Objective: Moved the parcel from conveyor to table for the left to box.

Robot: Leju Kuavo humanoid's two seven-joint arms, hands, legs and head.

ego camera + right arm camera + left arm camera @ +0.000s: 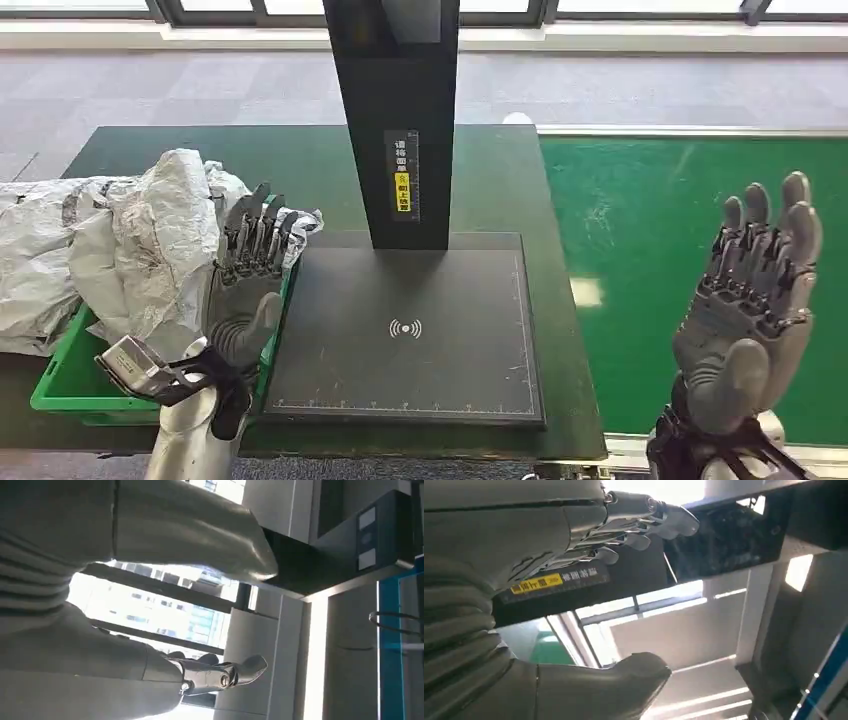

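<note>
Two robot hands, nearest of all, both raised with fingers up. Left hand (245,290) spread wide, holding nothing, just above the right rim of one green box (62,385) and just beside the crinkled silver parcels (150,245). Right hand (752,290) also spread wide with nothing in it, up over the green conveyor (680,260), well apart from the parcels. From the left wrist, fingers (649,520) stretched out straight and thumb apart, with nothing between them. From the right wrist, the same: fingers (225,672) straight, nothing held. Silver parcels heaped in and over the green box at the left end of the table (310,165); hard to count, at least two, maybe more. One flat black pad (405,335) in the middle of the table, with a small white wave sign on it and tiny ruler marks along its edges. One black post (395,110) standing at the back of the pad. One label (402,170) on the post, white writing above and a yellow patch below, too small to read. Farthest, grey floor and a window frame.
</note>
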